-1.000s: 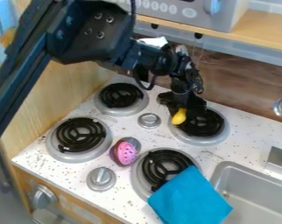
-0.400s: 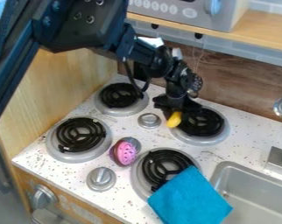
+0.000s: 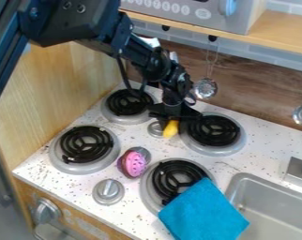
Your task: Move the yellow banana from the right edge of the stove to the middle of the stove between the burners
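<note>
Camera view. Black two-finger gripper (image 3: 171, 120) points down over the speckled white stovetop (image 3: 122, 133), at the far side, between the two far burners. Gripper state: pinching a small, smooth yellow object (image 3: 171, 129), which projects below the black fingers. Exact shape of the object: cannot tell, upper part hidden by the gripper. Position of the yellow object: in front of the right side of a small round silver knob (image 3: 154, 130) as seen here, and just left of the far right burner (image 3: 213, 130), a black coil in a grey ring.

Far left burner (image 3: 128, 104): same type, behind and left of the gripper. Near left burner (image 3: 85, 144): same type. Near right burner (image 3: 177, 176): same type, its lower right part covered by a bright teal cloth (image 3: 203, 211). The cloth also overlaps the left edge of the grey sink (image 3: 234, 183).

Pink and purple rounded object (image 3: 134, 163), grey at one end: on the stovetop between the two near burners. Larger silver knob (image 3: 108, 191): nearer the front edge. Perforated metal utensil (image 3: 205, 87): hanging by the brown backsplash (image 3: 241, 89), right of the arm.
</note>
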You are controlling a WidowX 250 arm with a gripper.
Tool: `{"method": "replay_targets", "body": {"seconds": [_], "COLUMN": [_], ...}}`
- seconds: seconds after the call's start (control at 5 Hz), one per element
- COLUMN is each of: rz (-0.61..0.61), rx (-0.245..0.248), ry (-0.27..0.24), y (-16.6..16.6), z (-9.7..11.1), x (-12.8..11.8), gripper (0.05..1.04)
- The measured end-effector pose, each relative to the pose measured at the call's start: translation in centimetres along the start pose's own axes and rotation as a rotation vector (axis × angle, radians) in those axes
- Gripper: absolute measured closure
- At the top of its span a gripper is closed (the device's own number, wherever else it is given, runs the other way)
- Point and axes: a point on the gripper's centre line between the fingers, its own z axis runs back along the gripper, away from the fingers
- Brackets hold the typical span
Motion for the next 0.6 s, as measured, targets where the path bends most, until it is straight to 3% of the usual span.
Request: {"method": "replay_targets", "body": {"seconds": [0.2, 0.4, 0.6], "rz": [0.011, -0.002, -0.011], "rx": [0.023, 0.022, 0.031], "ry": [0.014, 0.012, 0.028], "y": [0.37, 0.41, 0.56], "z": [0.01, 0.00, 0.01], "x": [-0.23, -0.17, -0.42], "gripper": [0.567, 0.497, 0.209]}}
